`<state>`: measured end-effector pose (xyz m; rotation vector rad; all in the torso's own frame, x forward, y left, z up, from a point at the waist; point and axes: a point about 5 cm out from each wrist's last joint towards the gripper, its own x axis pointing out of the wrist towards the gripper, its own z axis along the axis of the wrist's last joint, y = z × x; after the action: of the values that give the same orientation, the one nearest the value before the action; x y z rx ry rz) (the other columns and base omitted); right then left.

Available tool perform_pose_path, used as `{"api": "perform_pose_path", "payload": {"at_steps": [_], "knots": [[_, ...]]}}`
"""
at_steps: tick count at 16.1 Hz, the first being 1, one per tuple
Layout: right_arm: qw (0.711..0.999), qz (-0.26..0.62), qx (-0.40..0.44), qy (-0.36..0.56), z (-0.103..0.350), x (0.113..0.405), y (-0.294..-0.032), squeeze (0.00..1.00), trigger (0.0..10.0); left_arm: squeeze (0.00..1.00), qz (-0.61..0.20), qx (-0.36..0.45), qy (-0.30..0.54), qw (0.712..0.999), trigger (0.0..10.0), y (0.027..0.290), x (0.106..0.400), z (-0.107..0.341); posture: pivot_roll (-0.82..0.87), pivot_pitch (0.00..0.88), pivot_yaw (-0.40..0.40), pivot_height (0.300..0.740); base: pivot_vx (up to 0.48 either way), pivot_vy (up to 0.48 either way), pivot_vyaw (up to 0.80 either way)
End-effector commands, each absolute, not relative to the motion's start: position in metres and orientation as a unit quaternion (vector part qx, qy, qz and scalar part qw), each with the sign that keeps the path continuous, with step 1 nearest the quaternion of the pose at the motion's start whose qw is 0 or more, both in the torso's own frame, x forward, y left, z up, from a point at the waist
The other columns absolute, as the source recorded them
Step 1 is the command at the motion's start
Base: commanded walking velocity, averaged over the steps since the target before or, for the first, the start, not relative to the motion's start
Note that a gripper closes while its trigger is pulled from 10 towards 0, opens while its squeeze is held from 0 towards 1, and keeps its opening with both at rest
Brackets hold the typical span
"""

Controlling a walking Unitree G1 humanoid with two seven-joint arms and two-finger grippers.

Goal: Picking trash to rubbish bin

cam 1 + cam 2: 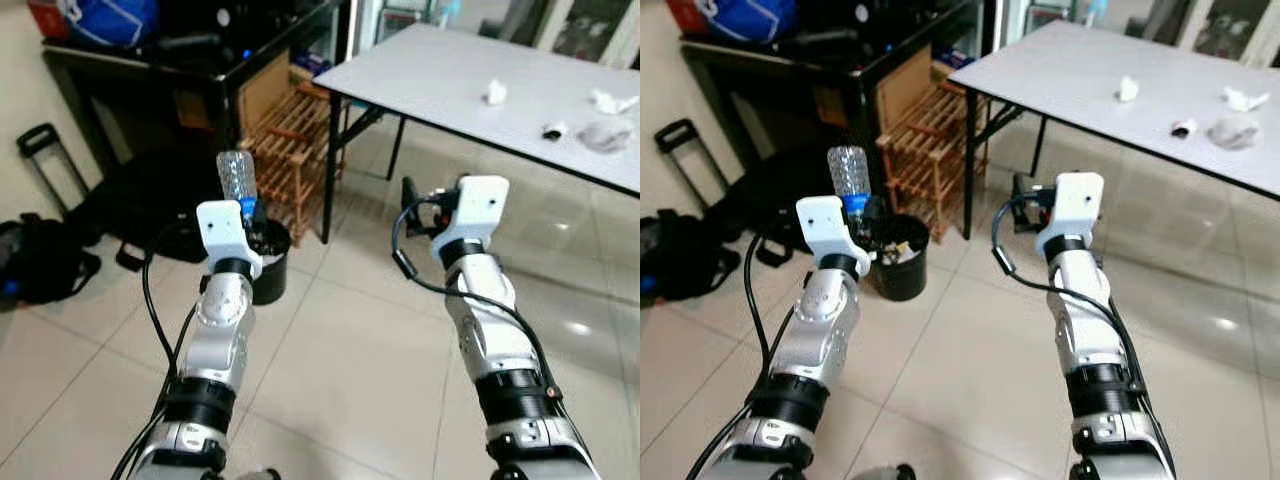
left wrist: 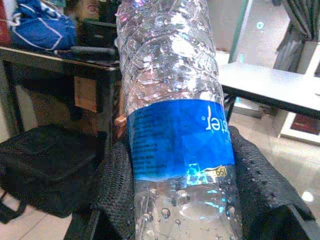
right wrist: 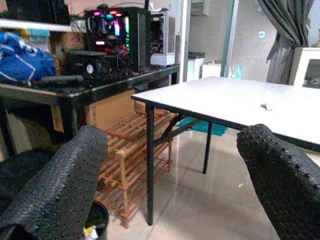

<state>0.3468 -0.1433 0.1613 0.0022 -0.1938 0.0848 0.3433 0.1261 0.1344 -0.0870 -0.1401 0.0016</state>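
Your left gripper (image 2: 175,200) has its two fingers (image 2: 117,190) pressed against either side of a clear plastic bottle (image 2: 172,100), clamped just below the blue label. The bottle (image 1: 237,180) stands roughly upright above the wrist, cap end hidden down between the fingers. It sits above and slightly to the left of the black rubbish bin (image 1: 270,262), which stands on the floor right behind the gripper, with scraps already inside.

Your right gripper (image 3: 170,175) is spread wide, nothing between its fingers (image 3: 60,185); it is raised at about the same height as the left, well apart from it, over bare tile.

Edges around the bin: a wooden slatted rack (image 1: 295,150) just behind it, the white bench's leg (image 1: 330,170) just to its right, a black desk (image 1: 790,60) behind that. Dark bags (image 1: 40,260) lie on the floor to your left. Open tiled floor (image 1: 340,350) runs between the two arms and ahead to the right, under the white bench (image 1: 450,80).

More trash sits on the bench's middle and right part: crumpled white pieces (image 1: 494,92) (image 1: 606,134) and a small dark-ended item (image 1: 553,130), well away from both grippers.
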Motion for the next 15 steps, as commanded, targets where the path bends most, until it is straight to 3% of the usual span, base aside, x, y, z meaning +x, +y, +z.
{"api": "perform_pose_path", "payload": {"at_steps": [1,8,15], "knots": [[0.995,0.047,-0.004,-0.087,0.159,0.3469,-0.1417,0.0,10.0,0.0,-0.003,-0.033,-0.063,0.997,10.0,0.1241,0.3447,0.1337,-0.03,0.06,0.015,0.74,0.0,0.0,0.8],[0.995,0.058,-0.005,-0.077,0.1554,0.3468,-0.1393,0.0,10.0,0.0,-0.004,-0.03,-0.059,0.998,10.0,0.1233,0.3448,0.1326,-0.03,0.053,0.016,0.74,0.132,0.0,0.11],[0.995,0.067,-0.005,-0.078,0.1553,0.3467,-0.1362,0.0,10.0,0.0,-0.001,-0.026,-0.056,0.998,10.0,0.123,0.3461,0.1323,-0.04,0.041,0.02,0.74,0.32,0.0,0.2]]}}
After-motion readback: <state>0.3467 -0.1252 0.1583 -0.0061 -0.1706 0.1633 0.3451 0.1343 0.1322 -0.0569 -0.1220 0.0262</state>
